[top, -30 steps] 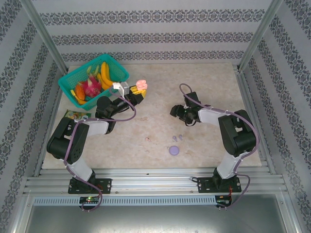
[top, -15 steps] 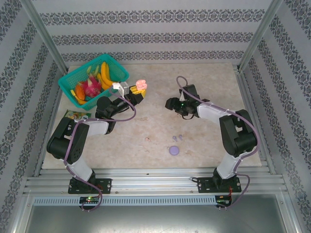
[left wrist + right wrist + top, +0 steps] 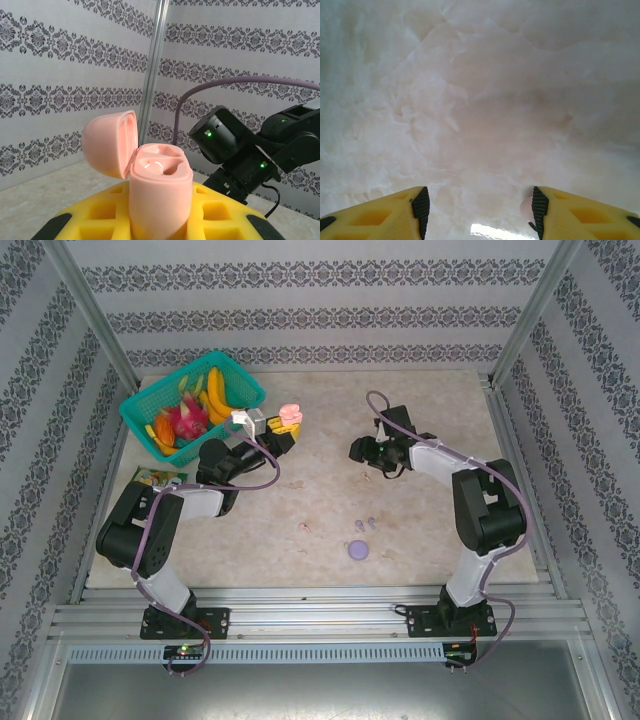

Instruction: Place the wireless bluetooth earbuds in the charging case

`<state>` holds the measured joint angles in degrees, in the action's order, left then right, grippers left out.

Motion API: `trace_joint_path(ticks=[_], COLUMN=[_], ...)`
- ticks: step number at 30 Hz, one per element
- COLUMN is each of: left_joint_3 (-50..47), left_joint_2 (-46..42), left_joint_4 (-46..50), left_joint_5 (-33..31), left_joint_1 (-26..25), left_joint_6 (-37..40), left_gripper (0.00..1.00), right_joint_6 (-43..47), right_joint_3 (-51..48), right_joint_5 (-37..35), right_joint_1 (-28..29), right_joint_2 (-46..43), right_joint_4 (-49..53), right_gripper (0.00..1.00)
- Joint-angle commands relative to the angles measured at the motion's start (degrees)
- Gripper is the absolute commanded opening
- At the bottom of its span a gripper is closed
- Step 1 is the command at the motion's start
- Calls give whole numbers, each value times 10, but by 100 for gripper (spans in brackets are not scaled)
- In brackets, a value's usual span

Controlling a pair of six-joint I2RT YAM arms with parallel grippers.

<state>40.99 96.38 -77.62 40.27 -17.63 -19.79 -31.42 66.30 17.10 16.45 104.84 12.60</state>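
My left gripper [image 3: 160,212] is shut on the pink charging case [image 3: 160,185], held upright with its lid hinged open to the left; both sockets look empty. In the top view that case [image 3: 290,417] sits at the left gripper [image 3: 284,432], right of the basket. My right gripper [image 3: 358,451] hovers low over the table's middle, jaws wide open [image 3: 477,212]. A small pale pink rounded bit [image 3: 525,208], perhaps a pink earbud, lies on the table below its right finger. A lilac earbud pair [image 3: 365,524] and a closed round lilac case [image 3: 358,550] lie nearer the front. One pink bud [image 3: 304,528] lies left of them.
A teal basket [image 3: 150,435] of toy fruit stands at the back left. A green packet [image 3: 158,477] lies beside the left arm. The right arm's dark wrist [image 3: 235,145] is close to the right of the pink case. Patterned walls ring the table.
The right gripper has moved away from the near edge, slightly toward the back. The left gripper and pink case have stayed put.
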Motion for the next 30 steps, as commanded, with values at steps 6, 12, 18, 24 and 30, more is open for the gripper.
trace_joint_path(ticks=[6, 12, 18, 24, 30], left_joint_3=[3, 1, 1, 0, 0], left_joint_2=[-15, -16, -15, -15, -14], left_joint_4=[-23, -24, -24, -27, -30], left_joint_5=[0, -1, -2, -2, -2], left_joint_1=[-5, -5, -5, -5, -5], left_joint_6=[0, 0, 2, 0, 0], left_gripper=[0, 0, 0, 0, 0], right_joint_6=[46, 58, 79, 103, 108], right_joint_3=[32, 47, 78, 104, 111], right_joint_5=[-30, -77, -150, -184, -184], right_joint_1=[35, 64, 87, 97, 98], right_joint_2=[48, 59, 68, 77, 87], right_joint_4=[72, 115, 170, 205, 209], right_gripper=[56, 54, 55, 54, 51])
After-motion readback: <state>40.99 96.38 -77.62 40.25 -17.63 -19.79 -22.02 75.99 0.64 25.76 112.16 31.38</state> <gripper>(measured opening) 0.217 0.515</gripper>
